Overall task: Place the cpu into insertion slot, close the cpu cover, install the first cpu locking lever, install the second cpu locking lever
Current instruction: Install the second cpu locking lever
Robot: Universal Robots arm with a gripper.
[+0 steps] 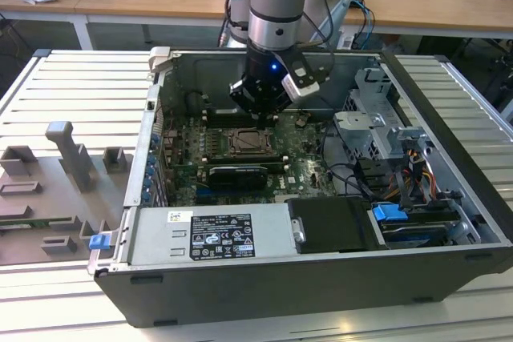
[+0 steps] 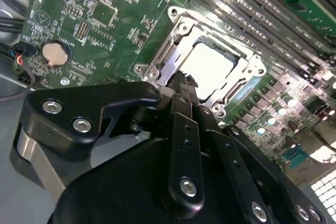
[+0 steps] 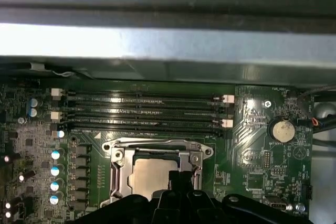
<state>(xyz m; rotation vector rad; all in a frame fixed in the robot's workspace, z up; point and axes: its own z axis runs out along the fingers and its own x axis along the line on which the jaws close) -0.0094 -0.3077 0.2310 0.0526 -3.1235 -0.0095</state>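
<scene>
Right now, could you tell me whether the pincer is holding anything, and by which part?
Nothing seems held. The pincer sits closed at the edge of the cpu cover, with the cpu already in the insertion slot.

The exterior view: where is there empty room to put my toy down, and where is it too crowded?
Free: the ribbed table beside the computer case on the exterior view's right, and its far corner on the left beyond the grey blocks. Crowded: the green motherboard under the gripper, and the cables by the drive cage.
</scene>
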